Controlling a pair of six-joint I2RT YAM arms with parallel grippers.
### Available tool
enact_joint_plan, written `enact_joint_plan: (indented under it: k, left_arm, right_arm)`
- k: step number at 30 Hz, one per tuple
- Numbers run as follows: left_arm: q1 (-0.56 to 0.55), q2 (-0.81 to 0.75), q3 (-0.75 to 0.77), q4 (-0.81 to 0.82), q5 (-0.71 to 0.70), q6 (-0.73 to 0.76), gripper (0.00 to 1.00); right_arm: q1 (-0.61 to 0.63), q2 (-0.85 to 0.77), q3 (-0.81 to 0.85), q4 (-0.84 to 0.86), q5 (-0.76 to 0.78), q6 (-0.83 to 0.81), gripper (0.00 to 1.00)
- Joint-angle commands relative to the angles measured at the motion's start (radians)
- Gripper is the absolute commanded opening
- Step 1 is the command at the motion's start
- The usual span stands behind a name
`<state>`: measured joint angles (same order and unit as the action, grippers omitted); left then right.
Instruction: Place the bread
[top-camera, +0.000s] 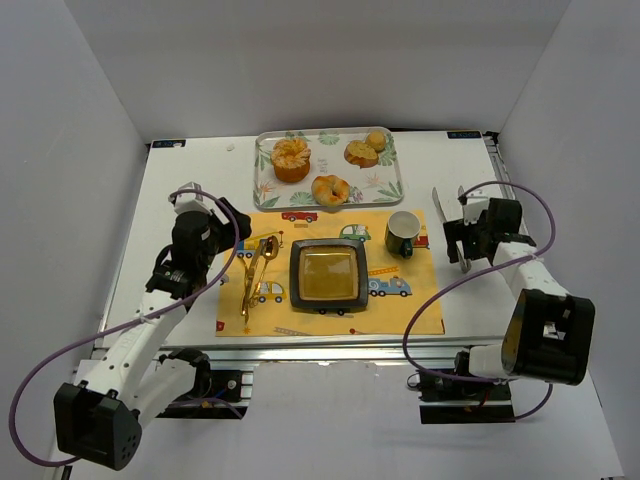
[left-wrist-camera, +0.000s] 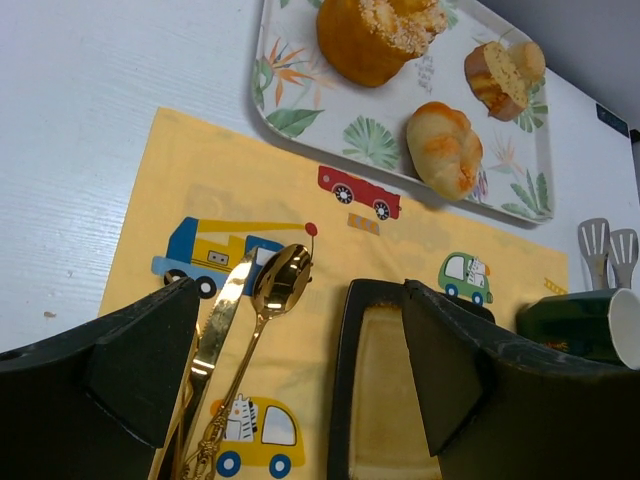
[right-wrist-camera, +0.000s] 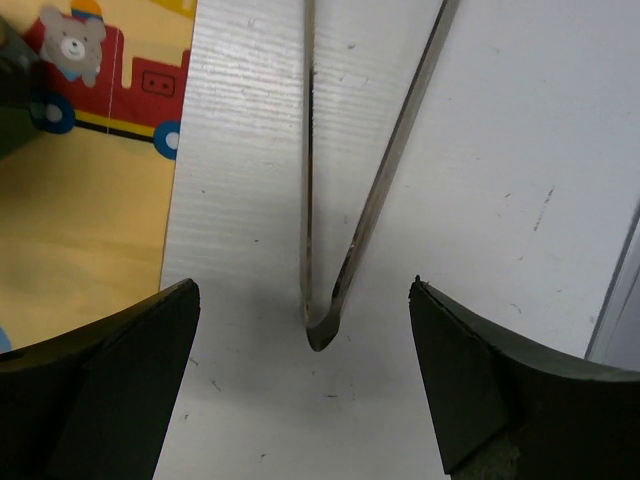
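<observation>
Three breads lie on a leaf-patterned tray (top-camera: 390, 185) at the back: a round bun (top-camera: 291, 158), a knotted roll (top-camera: 330, 189) and a cut piece (top-camera: 363, 151). In the left wrist view they are the bun (left-wrist-camera: 375, 35), the roll (left-wrist-camera: 445, 148) and the cut piece (left-wrist-camera: 503, 72). A dark square plate (top-camera: 328, 275) sits empty on the yellow placemat (top-camera: 300, 230). My left gripper (top-camera: 238, 224) is open and empty over the mat's left part (left-wrist-camera: 300, 300). My right gripper (top-camera: 458, 243) is open (right-wrist-camera: 303, 290), with the hinge end of the metal tongs (right-wrist-camera: 320, 330) lying between its jaws on the table.
A gold spoon (left-wrist-camera: 270, 300) and knife (left-wrist-camera: 222, 320) lie on the mat left of the plate (left-wrist-camera: 350, 400). A green mug (top-camera: 403, 233) stands right of the plate. The tongs (top-camera: 441, 208) lie on the white table right of the mat. White walls enclose the table.
</observation>
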<state>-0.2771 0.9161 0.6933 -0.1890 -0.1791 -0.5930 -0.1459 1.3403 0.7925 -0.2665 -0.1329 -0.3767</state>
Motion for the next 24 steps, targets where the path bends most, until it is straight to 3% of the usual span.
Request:
enact_joint_plan:
  k: [1,5,10,17,20,24]
  left_arm:
    - [0.007,-0.02,-0.018,0.006,-0.013,-0.013,0.92]
    - [0.007,-0.01,-0.021,0.016,0.003,-0.019,0.91]
    - [0.007,-0.023,-0.028,0.008,-0.005,-0.021,0.92]
    - [0.007,-0.025,-0.043,0.017,0.001,-0.044,0.92]
    - [0.007,-0.026,-0.028,-0.001,-0.008,-0.033,0.92]
    - [0.007,-0.039,-0.021,-0.021,-0.019,-0.031,0.92]
  right_arm:
    - [0.038,0.025,-0.013,0.095,0.09,-0.024,0.89]
    - [0.039,0.105,0.051,0.033,0.082,0.005,0.89]
    - [0.037,0.174,0.083,0.102,0.203,0.036,0.88]
    - [0.034,0.348,0.22,0.107,0.076,0.079,0.83]
    - [0.032,0.439,0.301,0.064,0.041,0.09,0.79]
    - [0.029,0.503,0.34,0.039,0.029,0.087,0.65]
